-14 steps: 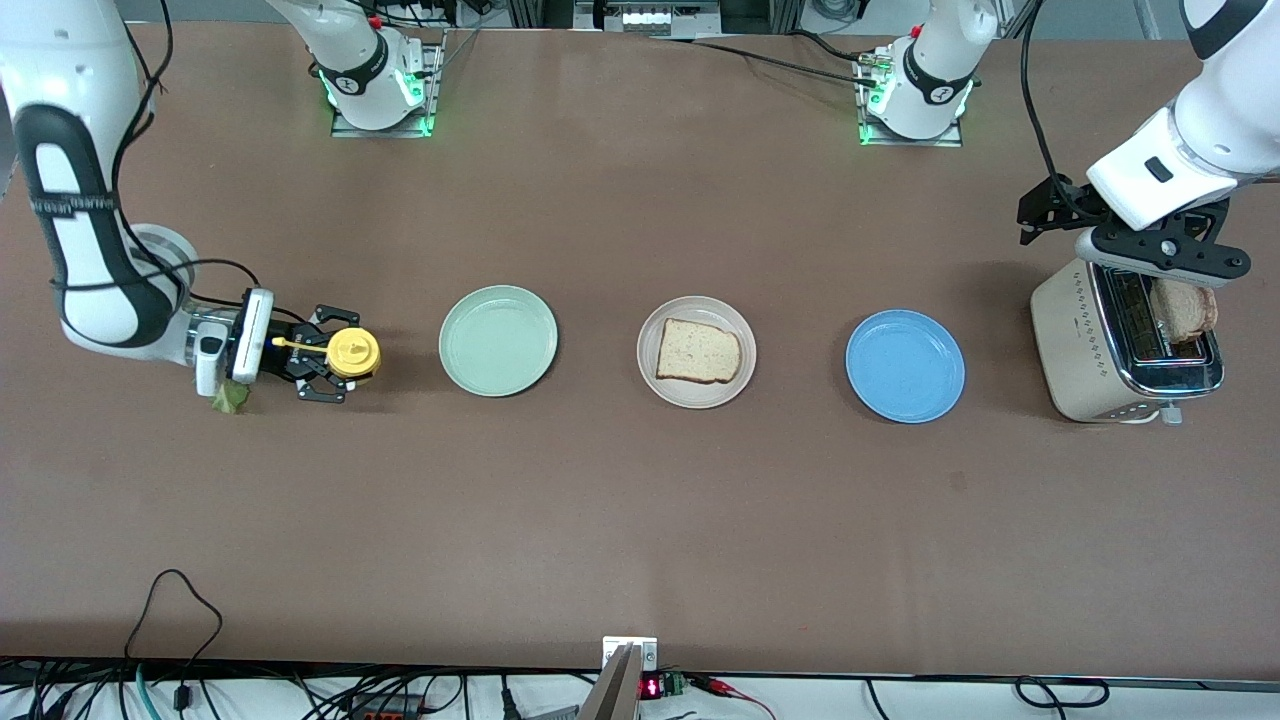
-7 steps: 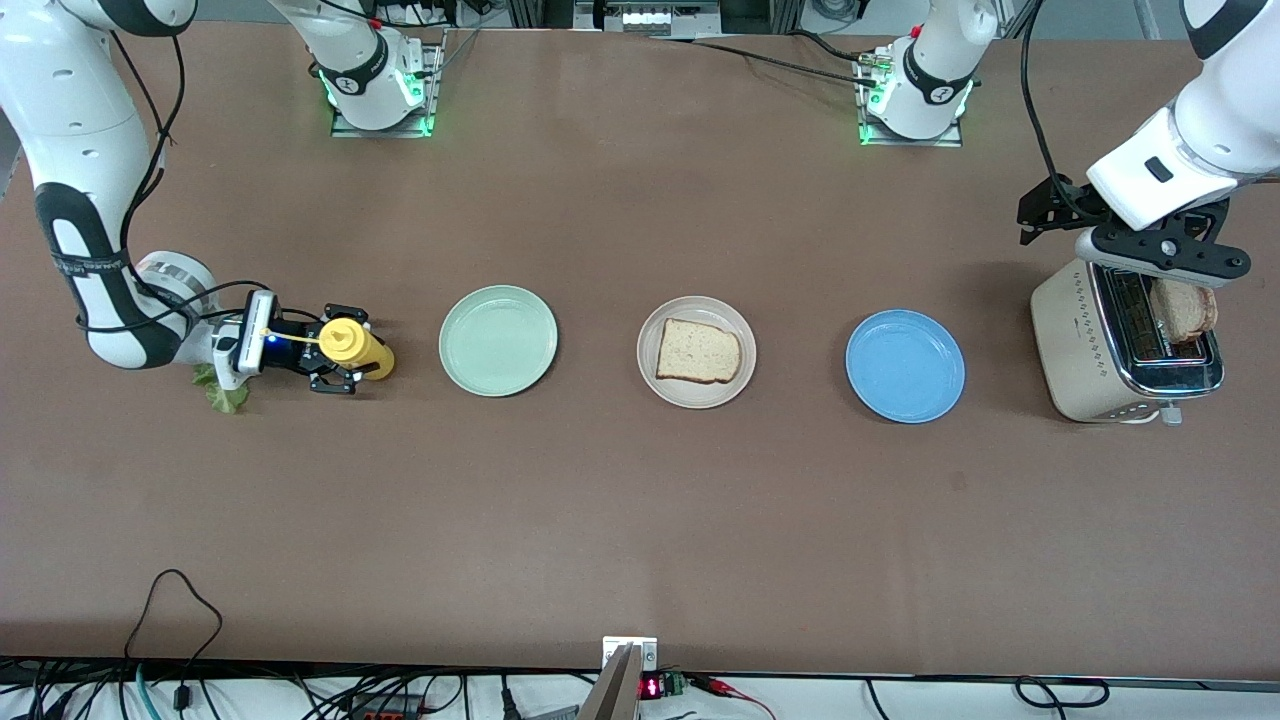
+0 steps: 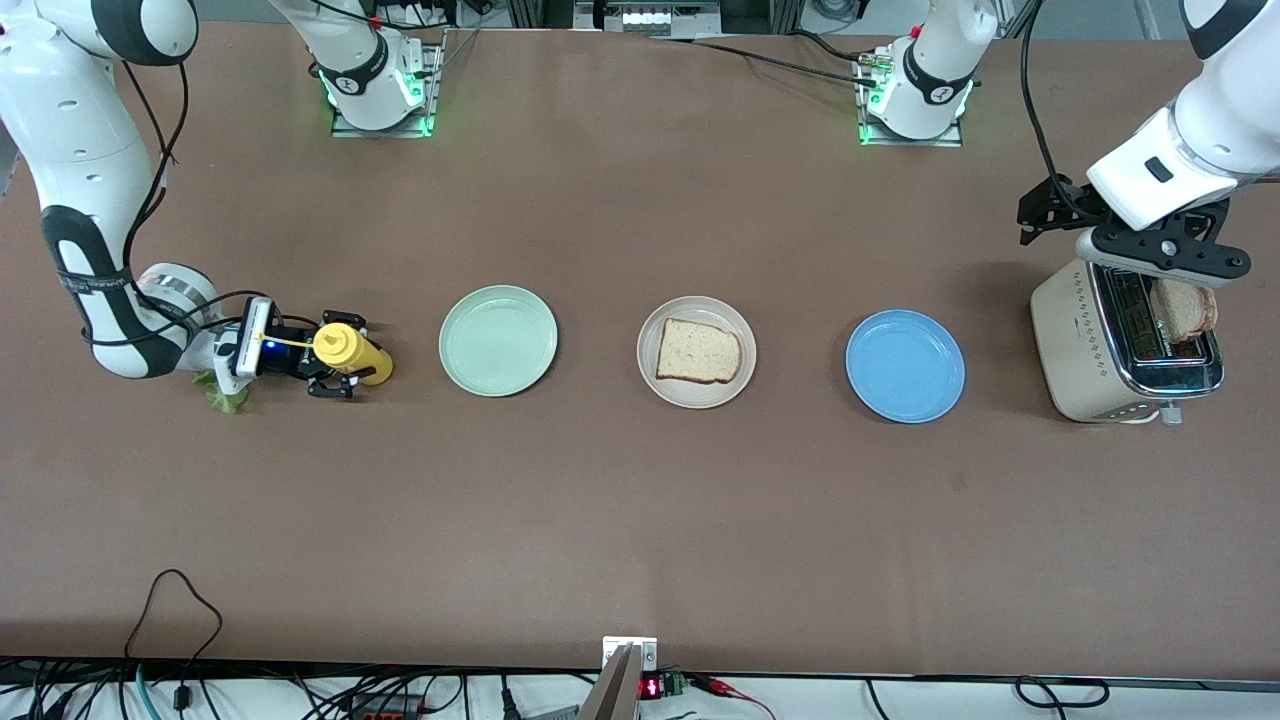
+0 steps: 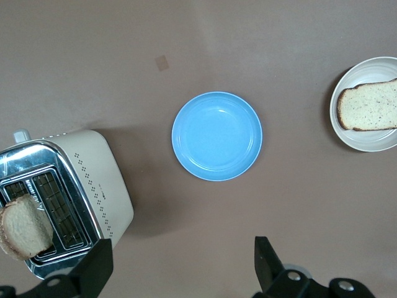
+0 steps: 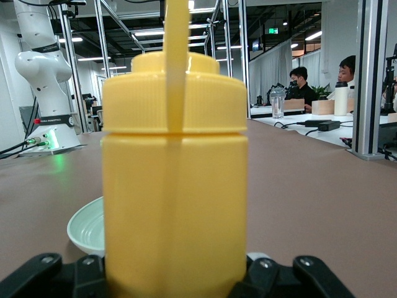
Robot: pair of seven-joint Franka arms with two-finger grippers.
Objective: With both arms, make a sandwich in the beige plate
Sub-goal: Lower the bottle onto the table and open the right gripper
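Observation:
One bread slice (image 3: 698, 351) lies on the beige plate (image 3: 697, 401) at mid-table; both also show in the left wrist view, the slice (image 4: 369, 105) on the plate (image 4: 366, 140). A second slice (image 3: 1183, 308) stands in the toaster (image 3: 1075, 340). My left gripper (image 3: 1160, 250) hangs over the toaster, open and empty (image 4: 183, 261). My right gripper (image 3: 335, 358) is shut on a yellow squeeze bottle (image 3: 352, 350), which fills the right wrist view (image 5: 177, 186). The green lettuce leaf (image 3: 222, 396) lies on the table, partly hidden under the right wrist.
A mint-green plate (image 3: 498, 340) sits between the bottle and the beige plate. A blue plate (image 3: 905, 366) sits between the beige plate and the toaster. Cables run along the table edge nearest the front camera.
My right gripper has shifted a little toward the right arm's end of the table with the yellow bottle, which now shows more of its side. The left arm has not moved.

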